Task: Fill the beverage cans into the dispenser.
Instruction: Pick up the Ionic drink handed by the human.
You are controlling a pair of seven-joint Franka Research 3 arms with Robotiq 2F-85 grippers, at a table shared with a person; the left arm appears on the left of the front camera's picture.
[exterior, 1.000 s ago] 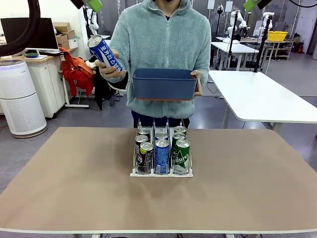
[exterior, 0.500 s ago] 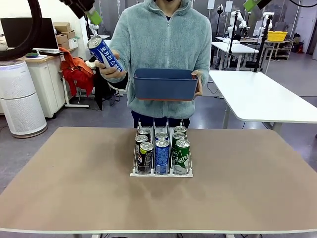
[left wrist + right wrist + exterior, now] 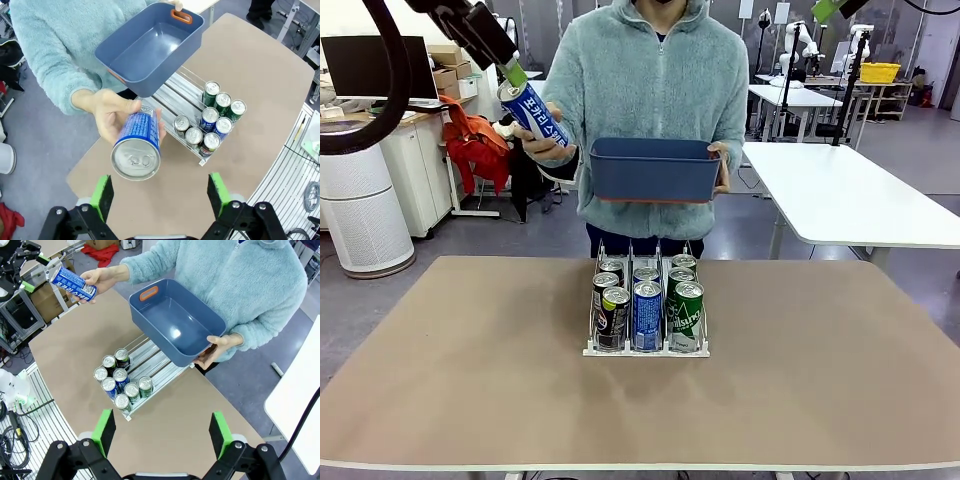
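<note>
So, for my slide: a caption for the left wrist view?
Left gripper, jaws open, faces a blue can held out by a hand; bin and dispenser beyond.

Blue can [image 3: 533, 110], held slanted in the person's hand [image 3: 542, 143] with its top just at the left gripper [image 3: 512, 70] fingertips: white Korean lettering along the side, reading 포카리스웨트 as far as it can be made out. Green can [image 3: 687, 310], front of the dispenser [image 3: 646, 350], well below that gripper: white script, too small to read. Front blue can [image 3: 647, 313] and black-and-green can [image 3: 612, 315] beside it: print illegible.
</note>
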